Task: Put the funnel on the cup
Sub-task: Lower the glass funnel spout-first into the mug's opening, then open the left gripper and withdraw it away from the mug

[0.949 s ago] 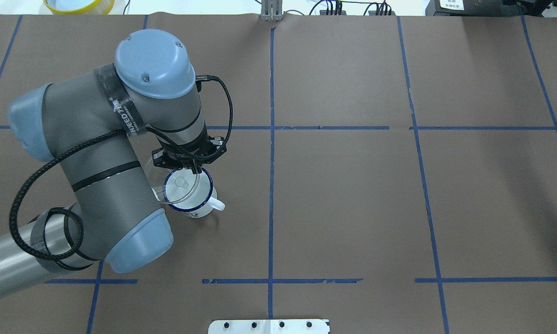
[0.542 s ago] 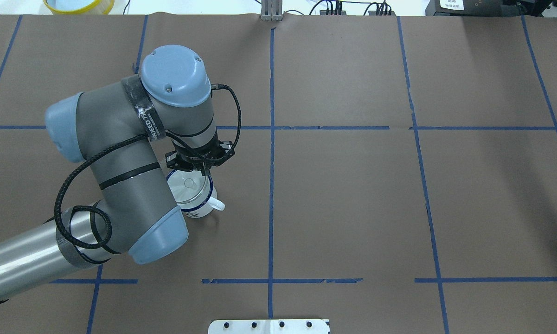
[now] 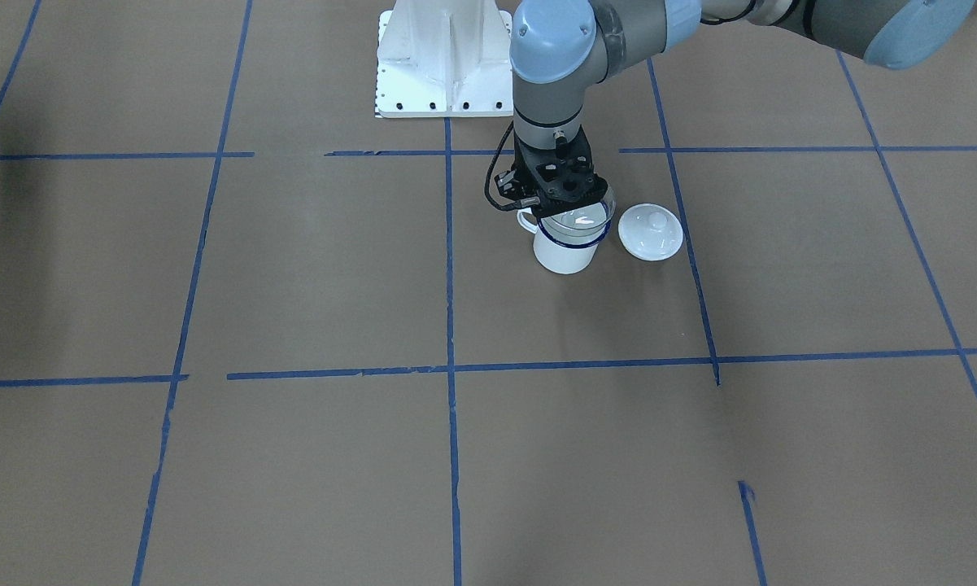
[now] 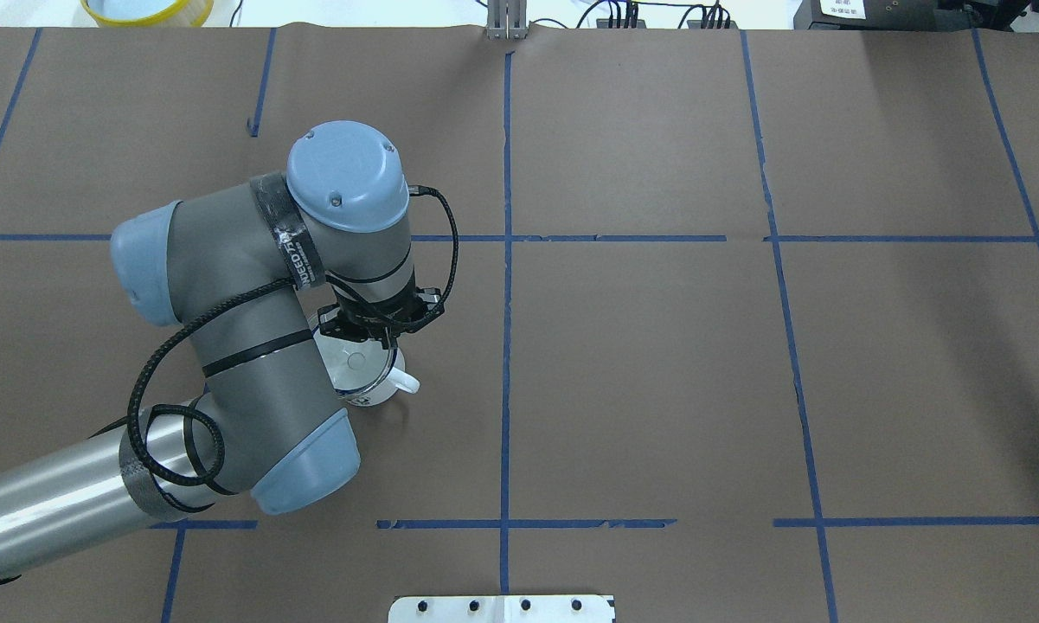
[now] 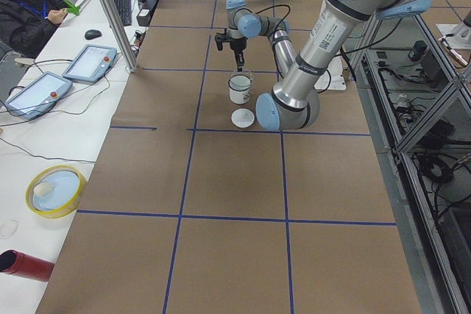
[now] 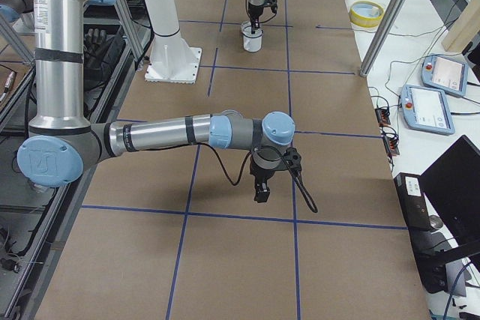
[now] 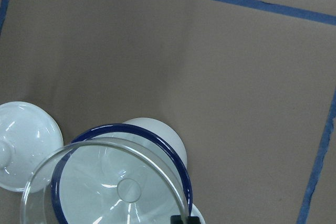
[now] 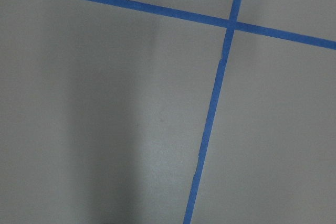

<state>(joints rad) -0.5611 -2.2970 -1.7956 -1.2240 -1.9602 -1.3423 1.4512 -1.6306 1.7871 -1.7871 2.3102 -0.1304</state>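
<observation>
On my left side, a round white lid (image 3: 651,231) with a knob on top lies on the brown desk (image 3: 293,268). It sits just beside the cup (image 3: 565,254), and there is a small gap between them. The cup is white with a dark blue rim and stands upright. Its little handle (image 4: 405,381) sticks out toward my right.

My left claw (image 3: 551,203) hangs right over the cup and points straight down. It is clenched on the rim of the funnel (image 7: 121,182). The funnel is clear like glass. Its wide round rim is on top, and its thin spout points down into the cup. In my left wrist view, the funnel's rim is not lined up with the cup's blue rim. It sits a bit off to one side. I cannot tell if the funnel rests on the cup or floats just above it.

Far over on my right, my right claw (image 6: 260,189) hangs above the desk, well apart from the cup. I cannot tell if that claw is released or clenched. My right wrist view shows brown desk and crossing blue tape lines (image 8: 210,129).
</observation>
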